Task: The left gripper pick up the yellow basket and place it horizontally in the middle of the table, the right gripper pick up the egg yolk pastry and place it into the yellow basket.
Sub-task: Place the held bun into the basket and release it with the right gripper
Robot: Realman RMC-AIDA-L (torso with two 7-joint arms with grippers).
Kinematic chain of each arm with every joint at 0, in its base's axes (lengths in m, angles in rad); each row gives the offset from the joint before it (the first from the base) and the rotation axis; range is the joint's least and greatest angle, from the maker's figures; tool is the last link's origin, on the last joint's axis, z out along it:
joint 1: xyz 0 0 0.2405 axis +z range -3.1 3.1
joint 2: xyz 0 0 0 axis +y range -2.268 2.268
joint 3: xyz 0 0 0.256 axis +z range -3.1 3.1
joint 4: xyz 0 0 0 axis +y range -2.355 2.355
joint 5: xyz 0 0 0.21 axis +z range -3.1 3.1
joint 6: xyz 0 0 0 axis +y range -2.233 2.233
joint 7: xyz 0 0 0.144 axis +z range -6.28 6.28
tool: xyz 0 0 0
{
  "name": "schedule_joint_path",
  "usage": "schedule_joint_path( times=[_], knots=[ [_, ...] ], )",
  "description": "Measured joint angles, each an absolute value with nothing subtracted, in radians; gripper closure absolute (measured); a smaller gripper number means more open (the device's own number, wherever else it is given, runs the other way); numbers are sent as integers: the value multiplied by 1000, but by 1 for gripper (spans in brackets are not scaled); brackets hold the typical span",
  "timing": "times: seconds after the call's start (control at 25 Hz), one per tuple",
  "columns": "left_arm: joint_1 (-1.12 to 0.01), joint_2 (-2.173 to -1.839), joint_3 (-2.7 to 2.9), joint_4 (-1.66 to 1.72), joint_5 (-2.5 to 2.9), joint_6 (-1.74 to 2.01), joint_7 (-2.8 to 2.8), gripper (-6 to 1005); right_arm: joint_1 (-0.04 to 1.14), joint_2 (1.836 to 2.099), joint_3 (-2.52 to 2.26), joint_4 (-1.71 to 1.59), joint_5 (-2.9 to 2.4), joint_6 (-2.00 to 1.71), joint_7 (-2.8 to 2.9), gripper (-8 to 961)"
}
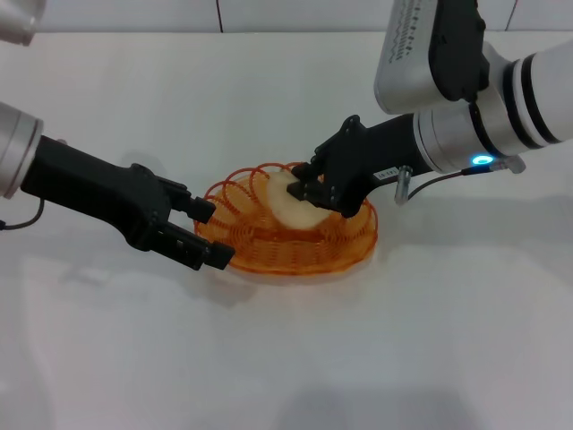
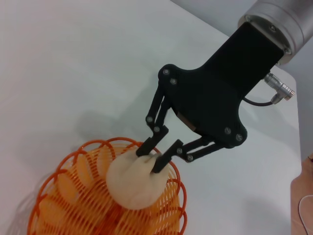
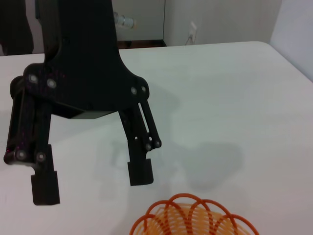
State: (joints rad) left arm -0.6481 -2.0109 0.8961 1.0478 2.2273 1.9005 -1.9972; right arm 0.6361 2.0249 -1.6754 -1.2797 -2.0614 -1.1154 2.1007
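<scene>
Centrally on the white table [image 1: 286, 358] sits the yellow basket [image 1: 295, 251]. Inside it, the right gripper [image 1: 306, 184] clamps the egg yolk pastry [image 1: 294, 204]. Just beside the rim, the left gripper [image 1: 208, 235] rests with fingers apart, holding nothing.

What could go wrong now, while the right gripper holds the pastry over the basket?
1. The right gripper pinches only the pastry's upper edge, so the soft pastry may tear or slip.
2. The open left gripper sits at the basket's rim; moving away, it might catch the loops and drag the basket.
</scene>
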Motion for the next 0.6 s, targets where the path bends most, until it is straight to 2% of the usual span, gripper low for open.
schedule_joint_path(
  times=[0.24,0.36,0.56,0.6],
  knots=[
    [-649,-2011,896,1048,2227,1900,-1997,125,639,2025,-1676,-1274,-2061,-1114,2094,798],
    [-649,-2011,896,1048,2227,1901,-1997,125,635,2024,-1674,-1283,-2054,-1114,2094,613],
    [-645,-2008,896,1050,2227,1901,-1997,125,611,2018,-1660,-1312,-2032,-1116,2093,367],
    [-645,-2007,896,1050,2227,1901,-1996,125,602,2018,-1655,-1322,-2032,-1117,2093,346]
  ],
)
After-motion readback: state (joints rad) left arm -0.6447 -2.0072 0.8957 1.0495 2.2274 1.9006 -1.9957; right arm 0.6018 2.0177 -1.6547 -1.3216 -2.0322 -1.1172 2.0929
